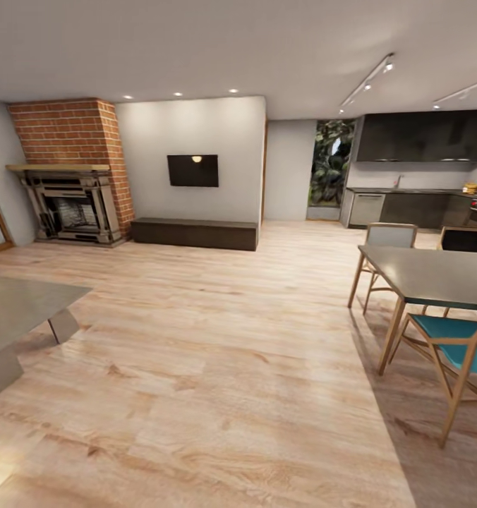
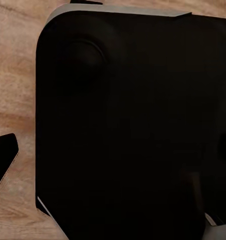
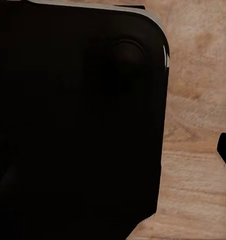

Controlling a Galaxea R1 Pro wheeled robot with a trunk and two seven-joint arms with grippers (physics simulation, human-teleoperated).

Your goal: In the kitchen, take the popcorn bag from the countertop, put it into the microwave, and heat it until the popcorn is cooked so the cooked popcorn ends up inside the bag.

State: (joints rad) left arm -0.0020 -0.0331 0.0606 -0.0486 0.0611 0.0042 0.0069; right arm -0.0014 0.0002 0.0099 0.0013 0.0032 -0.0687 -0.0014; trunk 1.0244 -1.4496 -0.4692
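The kitchen lies far off at the back right, with dark cabinets and a grey countertop. Near the countertop's right end stands a small tan-yellow thing, too small to tell whether it is the popcorn bag. The microwave and the popcorn are out of view. Both wrist views look down on my black base over the wooden floor. One dark fingertip pokes in at the edge of the left wrist view, and another fingertip at the edge of the right wrist view.
A dining table with wooden chairs and a teal chair stands between me and the kitchen on the right. A low grey table is at the left. A brick fireplace and a dark bench line the far wall.
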